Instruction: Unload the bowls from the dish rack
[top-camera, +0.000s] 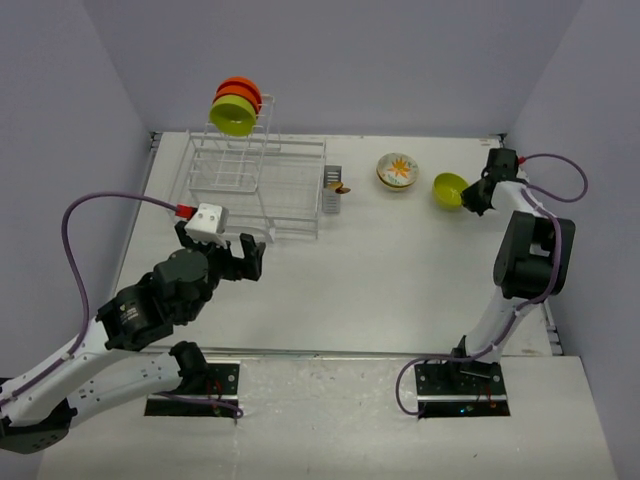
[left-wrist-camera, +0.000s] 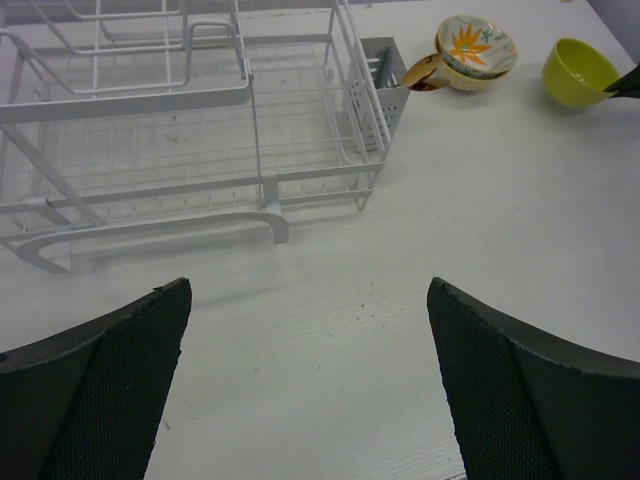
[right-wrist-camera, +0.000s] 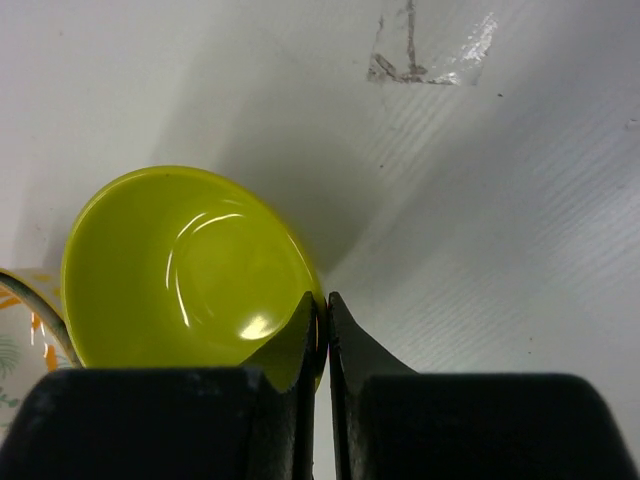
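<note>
Right gripper (right-wrist-camera: 322, 302) tight on rim of lime-green bowl (right-wrist-camera: 180, 270); left gripper (left-wrist-camera: 308, 300) wide apart, empty.

We are observing a white table (top-camera: 400, 290), its top faintly ribbed and lightly speckled. A back wall (top-camera: 350, 60), a left wall (top-camera: 60, 120) and a right wall (top-camera: 600, 90), all plain pale grey-lilac, are enclosing it. Soft, even light is casting faint shadows. A scrap of clear tape (right-wrist-camera: 430, 50) with pen marks is sticking to the tabletop.
</note>
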